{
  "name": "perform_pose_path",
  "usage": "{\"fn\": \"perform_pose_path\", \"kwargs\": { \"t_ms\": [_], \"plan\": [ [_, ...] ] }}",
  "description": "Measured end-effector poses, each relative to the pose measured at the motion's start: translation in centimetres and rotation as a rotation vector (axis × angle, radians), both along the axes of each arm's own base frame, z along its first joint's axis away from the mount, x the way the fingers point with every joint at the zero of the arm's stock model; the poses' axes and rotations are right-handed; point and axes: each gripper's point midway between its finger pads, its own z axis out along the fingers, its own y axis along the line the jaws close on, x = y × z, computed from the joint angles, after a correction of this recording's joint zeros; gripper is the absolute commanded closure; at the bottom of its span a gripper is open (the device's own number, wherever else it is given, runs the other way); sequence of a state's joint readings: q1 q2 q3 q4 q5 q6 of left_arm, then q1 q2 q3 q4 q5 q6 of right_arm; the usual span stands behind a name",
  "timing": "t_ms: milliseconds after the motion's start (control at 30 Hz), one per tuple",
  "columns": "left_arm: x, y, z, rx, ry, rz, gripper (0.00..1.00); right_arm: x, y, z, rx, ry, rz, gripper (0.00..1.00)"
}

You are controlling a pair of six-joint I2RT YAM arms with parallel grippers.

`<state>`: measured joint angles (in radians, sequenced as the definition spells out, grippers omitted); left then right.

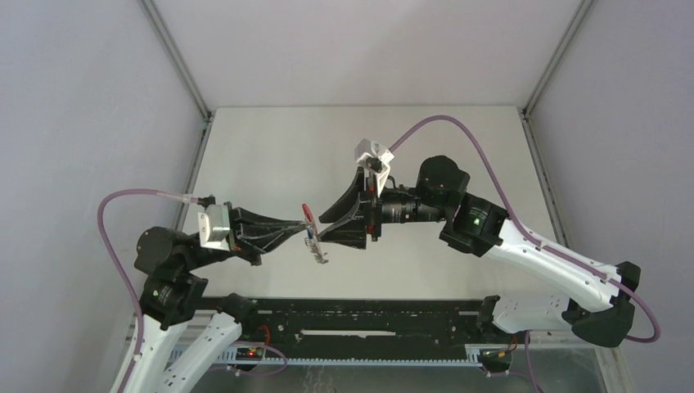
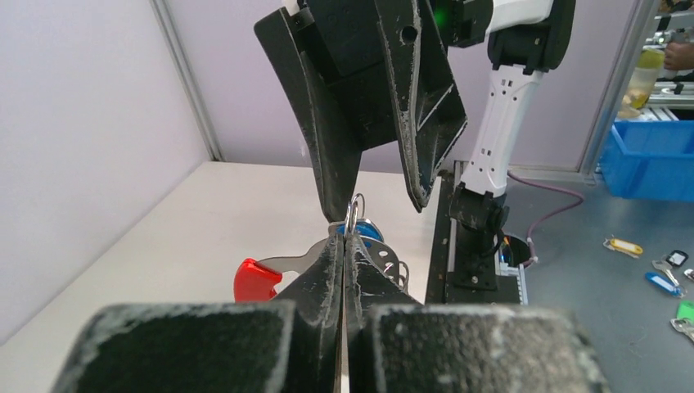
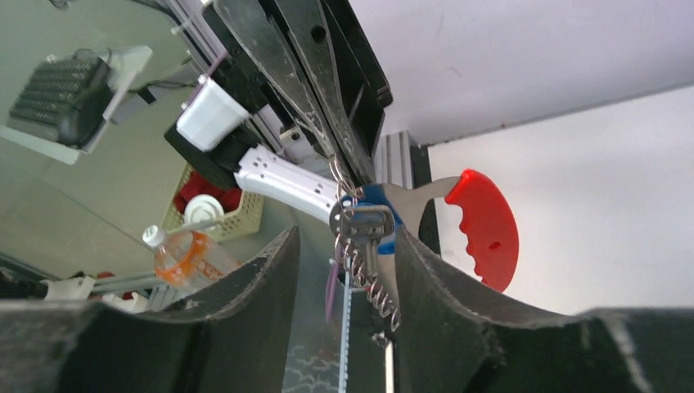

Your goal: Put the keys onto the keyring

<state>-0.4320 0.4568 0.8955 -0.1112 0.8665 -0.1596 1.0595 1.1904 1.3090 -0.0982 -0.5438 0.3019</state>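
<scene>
The keyring hangs in the air between the two grippers: a red tag, a thin split ring and a grey metal chain. The blue-headed key hangs at the ring, next to a plain metal key. My left gripper is shut, its fingertips pinching the split ring. My right gripper is open, one finger on each side of the hanging cluster; the blue head lies close to its right finger. The red tag also shows in the right wrist view. The yellow-orange key lies off the table.
The white table lies below, walled by grey panels left and right. A black rail runs along the near edge between the arm bases. Off the table, a blue bin and loose key tags lie on a grey surface.
</scene>
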Motion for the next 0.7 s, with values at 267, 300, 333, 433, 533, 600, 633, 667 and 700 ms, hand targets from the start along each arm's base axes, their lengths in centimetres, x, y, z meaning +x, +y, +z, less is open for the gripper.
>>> {"fn": "perform_pose_path", "kwargs": {
  "t_ms": [267, 300, 333, 433, 533, 600, 633, 667, 700],
  "plan": [
    [-0.1, 0.1, 0.9, -0.028, -0.020, 0.006, 1.00, -0.2, 0.4, 1.9, 0.076, 0.015, 0.016, 0.51],
    [-0.1, 0.1, 0.9, -0.029, -0.021, 0.006, 1.00, -0.2, 0.5, 2.0, 0.081, 0.018, 0.020, 0.53],
    [-0.2, 0.1, 0.9, -0.030, -0.021, 0.005, 1.00, -0.2, 0.6, 2.0, 0.084, 0.019, 0.022, 0.56],
    [-0.2, 0.2, 1.0, -0.031, -0.021, 0.005, 1.00, -0.2, 1.0, 1.8, 0.087, 0.030, 0.032, 0.66],
    [-0.2, 0.2, 1.0, -0.031, -0.022, 0.005, 1.00, -0.2, 1.2, 1.6, 0.083, 0.041, 0.040, 0.78],
    [-0.2, 0.2, 1.0, -0.031, -0.023, 0.005, 1.00, -0.2, 1.2, 1.6, 0.084, 0.045, 0.044, 0.86],
    [-0.2, 0.2, 1.0, -0.031, -0.023, 0.005, 1.00, -0.2, 1.2, 1.7, 0.086, 0.045, 0.045, 0.92],
    [-0.2, 0.2, 1.0, -0.031, -0.023, 0.005, 1.00, -0.3, 1.2, 1.8, 0.089, 0.046, 0.048, 0.97],
    [-0.2, 0.2, 1.0, -0.032, -0.025, 0.005, 1.00, -0.3, 1.2, 1.8, 0.089, 0.047, 0.050, 1.00]
  ]
}}
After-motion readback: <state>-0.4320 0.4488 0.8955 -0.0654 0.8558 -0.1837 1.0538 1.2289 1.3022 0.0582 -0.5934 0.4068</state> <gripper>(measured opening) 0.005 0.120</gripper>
